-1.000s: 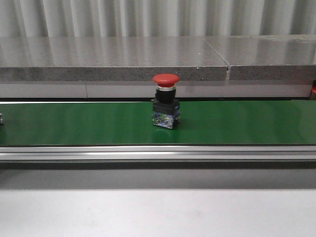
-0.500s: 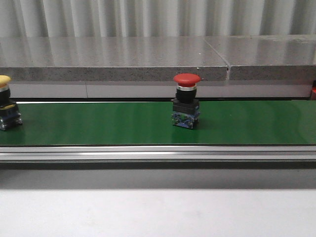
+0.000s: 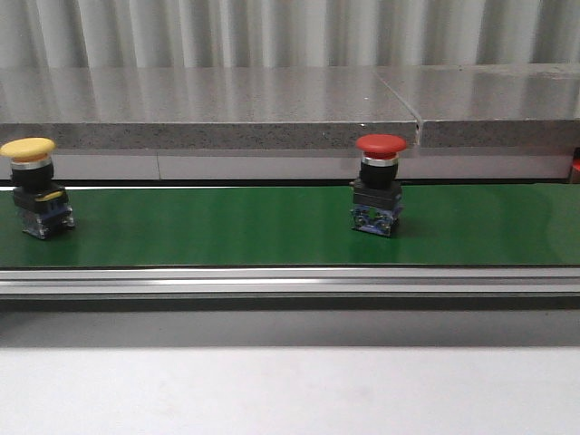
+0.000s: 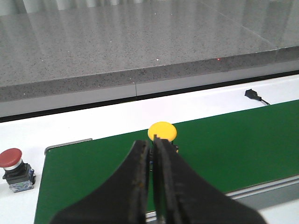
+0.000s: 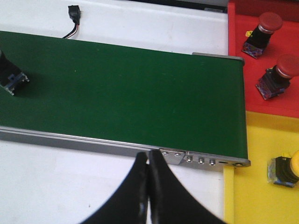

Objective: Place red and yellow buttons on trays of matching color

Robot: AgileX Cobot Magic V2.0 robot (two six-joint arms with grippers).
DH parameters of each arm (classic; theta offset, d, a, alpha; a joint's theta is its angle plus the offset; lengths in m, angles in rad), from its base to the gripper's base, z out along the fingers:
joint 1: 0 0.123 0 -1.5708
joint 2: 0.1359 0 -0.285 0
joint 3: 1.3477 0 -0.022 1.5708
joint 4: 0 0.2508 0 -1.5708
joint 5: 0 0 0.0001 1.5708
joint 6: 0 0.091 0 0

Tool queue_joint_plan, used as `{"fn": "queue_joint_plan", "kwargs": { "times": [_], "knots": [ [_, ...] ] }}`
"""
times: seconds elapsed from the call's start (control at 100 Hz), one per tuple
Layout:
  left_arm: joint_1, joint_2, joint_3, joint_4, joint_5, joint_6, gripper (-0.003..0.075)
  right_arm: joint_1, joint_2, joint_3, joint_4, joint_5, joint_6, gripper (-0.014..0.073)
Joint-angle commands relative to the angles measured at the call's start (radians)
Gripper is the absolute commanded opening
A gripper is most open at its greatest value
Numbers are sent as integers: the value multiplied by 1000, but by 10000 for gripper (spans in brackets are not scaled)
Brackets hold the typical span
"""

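Belt: I'm watching the green conveyor belt (image 3: 208,227) from the front; everything below is placed against it.
Red button: the red button (image 3: 379,185) stands upright on the belt, right of its middle; earlier it was nearer the centre, so it has ridden rightward.
Yellow button: the yellow button (image 3: 34,188) is now fully on the belt at its left end, upright; earlier only a sliver showed at the edge.
Left gripper: my left gripper (image 4: 153,161) hangs above the belt with its jaws pressed together, holding nothing; the yellow cap sits just beyond the tips in the wrist view.
Spare red button: another red button (image 4: 15,164) sits off the belt's end on the white desk (image 4: 93,116).
Right gripper: my right gripper (image 5: 145,179) hovers at the belt's near rail, jaws pressed together, holding nothing.
Red tray: the red tray (image 5: 280,100) past the belt's end holds two red buttons.
Yellow tray: the yellow tray (image 5: 252,196) beside it holds one yellow button.
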Motion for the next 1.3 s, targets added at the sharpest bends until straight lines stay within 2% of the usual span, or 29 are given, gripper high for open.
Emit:
{"fn": "queue_joint_plan", "kwargs": {
  "times": [0.0, 0.21, 0.31, 0.38, 0.54, 0.64, 0.78, 1.09, 1.29],
  "knots": [
    [-8, 4, -26, -20, -77, -1, -20, 2, -3, -24, -2, -56, -9, -68],
    [-8, 4, -26, -20, -77, -1, -20, 2, -3, -24, -1, -46, -9, -61],
    [-8, 4, -26, -20, -77, -1, -20, 2, -3, -24, -1, -16, -9, 15],
    [-8, 4, -26, -20, -77, -1, -20, 2, -3, -24, -1, 3, -9, 135],
    [-8, 4, -26, -20, -75, -1, -20, 2, -3, -24, 0, 30, -9, 538],
    [-8, 4, -26, -20, -75, -1, -20, 2, -3, -24, 18, 26, -9, 667],
    [-8, 4, -26, -20, -75, -1, -20, 2, 25, -28, 80, 8, -27, 652],
    [-8, 4, -26, -20, -75, -1, -20, 3, 239, -35, 265, -77, -213, 652],
    [-8, 4, -26, -20, -75, -1, -20, 29, 399, -117, 282, -77, -245, 652]
  ]
}}
